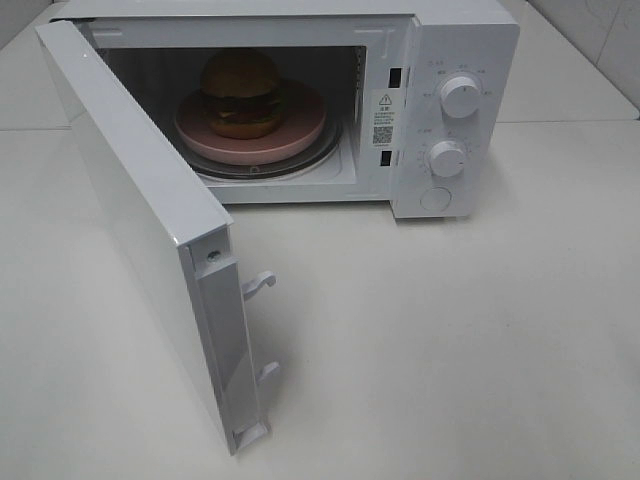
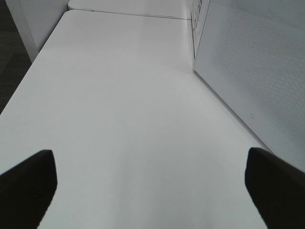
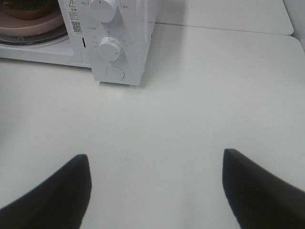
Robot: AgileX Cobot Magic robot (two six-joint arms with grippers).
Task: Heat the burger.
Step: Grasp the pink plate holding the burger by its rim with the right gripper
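Note:
The burger [image 1: 240, 92], golden-brown bun over a dark patty, sits on a pink plate [image 1: 300, 132] inside the open white microwave [image 1: 465, 120], on its glass turntable. The right wrist view catches the burger's lower edge [image 3: 28, 10] on the plate [image 3: 43, 24]. Neither gripper appears in the exterior high view. My left gripper [image 2: 150, 183] is open over bare table beside the outer face of the microwave door [image 2: 257, 71]. My right gripper [image 3: 155, 188] is open above the table, in front of the microwave's control panel [image 3: 114, 47]. Nothing is between either pair of fingers.
The microwave door [image 1: 140, 220] stands swung wide open toward the front left, its latch hooks [image 1: 258, 284] pointing right. Two dials [image 1: 459, 96] and a round button [image 1: 436, 198] are on the panel. The white table [image 1: 450, 350] stretches around the microwave.

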